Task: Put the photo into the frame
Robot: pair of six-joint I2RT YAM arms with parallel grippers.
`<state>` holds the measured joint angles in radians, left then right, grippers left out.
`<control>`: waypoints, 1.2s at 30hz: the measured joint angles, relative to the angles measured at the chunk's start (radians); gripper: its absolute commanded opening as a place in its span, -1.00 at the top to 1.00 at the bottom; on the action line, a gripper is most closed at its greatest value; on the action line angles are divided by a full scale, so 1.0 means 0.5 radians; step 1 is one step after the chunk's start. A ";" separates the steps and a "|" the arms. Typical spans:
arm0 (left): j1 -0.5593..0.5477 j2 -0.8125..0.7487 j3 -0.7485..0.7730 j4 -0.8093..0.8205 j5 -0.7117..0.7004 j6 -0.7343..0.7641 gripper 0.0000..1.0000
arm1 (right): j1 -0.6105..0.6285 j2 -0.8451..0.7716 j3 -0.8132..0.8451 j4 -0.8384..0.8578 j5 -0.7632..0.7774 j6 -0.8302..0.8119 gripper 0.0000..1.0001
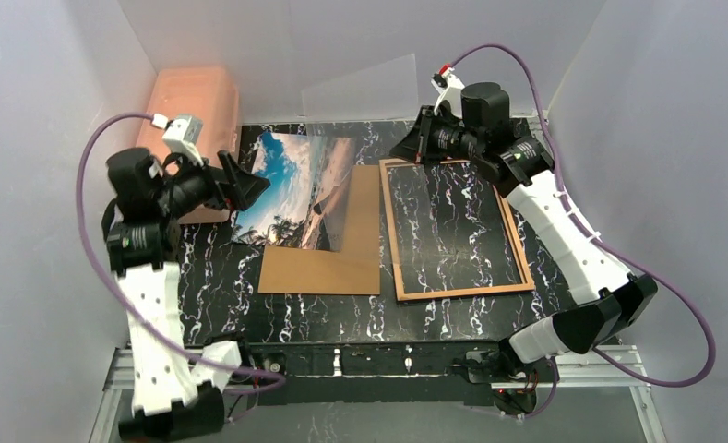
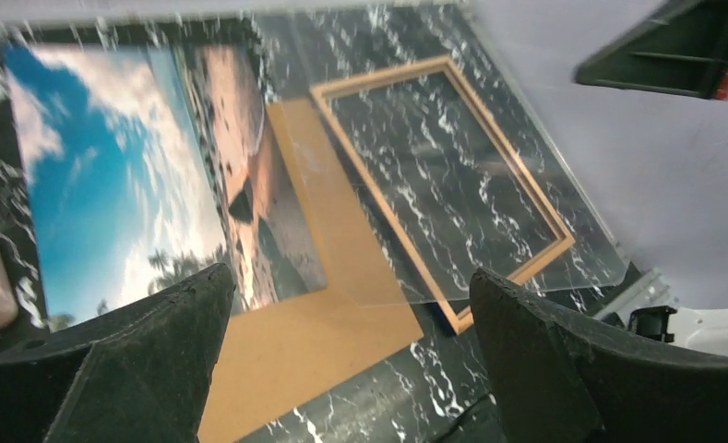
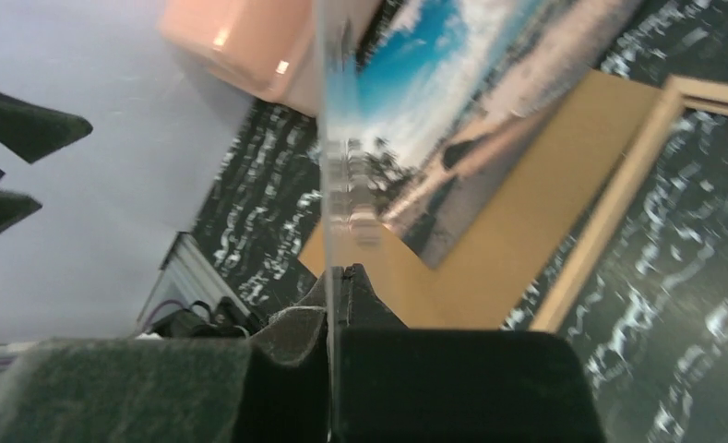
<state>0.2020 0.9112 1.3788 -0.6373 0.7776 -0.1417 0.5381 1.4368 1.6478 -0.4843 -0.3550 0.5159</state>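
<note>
From above, a black white-veined marble tabletop point(image 1: 221, 277) carries one glossy rectangular beach photo point(image 1: 291, 185) at far left of centre, its near right part lying on one flat matte brown backing board point(image 1: 328, 254). Right of the board, just beside it, lies one rectangular frame point(image 1: 457, 226), its light wood rear edges showing, with bare tabletop around its near and right sides. One smooth peach-pink box point(image 1: 189, 101) stands at the far left. The left claw point(image 1: 247, 182) hangs wide open at the photo's left edge. The right claw point(image 1: 413, 137) is clamped on one thin clear pane point(image 1: 360, 88), lifted off the tabletop before the far wall. In the left wrist view, the left claw point(image 2: 351, 281) has its two dark, rough pads spread wide above the photo point(image 2: 111, 185), board point(image 2: 332, 314) and frame point(image 2: 443, 175). In the right wrist view, the right claw point(image 3: 337, 277) pinches the pane point(image 3: 332, 185), seen edge-on as a thin upright line.
</note>
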 measured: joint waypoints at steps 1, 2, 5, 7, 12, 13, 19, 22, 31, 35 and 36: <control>0.000 0.085 -0.002 -0.027 0.004 0.013 -0.97 | -0.004 0.020 0.048 -0.108 0.047 -0.041 0.97; 0.000 0.162 -0.005 -0.047 0.013 0.019 -0.97 | -0.008 0.031 0.082 -0.199 0.090 -0.069 0.97; -0.008 0.415 -0.039 -0.107 0.005 0.019 -0.97 | -0.022 0.031 0.140 -0.446 0.209 -0.139 0.97; -0.044 0.513 -0.062 -0.146 -0.037 0.020 -0.97 | -0.033 0.027 0.176 -0.578 0.299 -0.172 0.97; -0.449 0.611 -0.063 -0.166 -0.231 0.020 -0.97 | -0.061 0.025 0.352 -0.911 0.575 -0.247 0.97; -0.578 0.644 -0.057 -0.163 -0.269 0.020 -0.97 | -0.066 0.023 0.405 -0.969 0.638 -0.258 0.97; -1.173 1.109 0.022 -0.085 -0.523 0.009 -0.97 | -0.068 -0.035 0.702 -1.255 1.080 -0.306 0.97; -1.336 1.440 0.130 -0.057 -0.634 -0.028 -0.97 | -0.069 -0.111 0.749 -1.361 1.269 -0.311 0.97; -1.716 2.155 0.638 -0.012 -0.883 -0.031 -0.92 | -0.069 -0.330 0.698 -1.618 1.547 -0.316 0.97; -1.809 2.365 0.826 0.006 -0.914 -0.012 -0.81 | -0.069 -0.350 0.689 -1.708 1.604 -0.314 0.97; -1.820 2.419 0.868 0.008 -0.930 0.002 -0.79 | -0.069 -0.352 0.689 -1.724 1.614 -0.314 0.97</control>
<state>-0.7078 2.1208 1.8130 -0.6334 0.3126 -0.1410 0.5037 1.2606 1.9923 -1.3464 0.4522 0.3592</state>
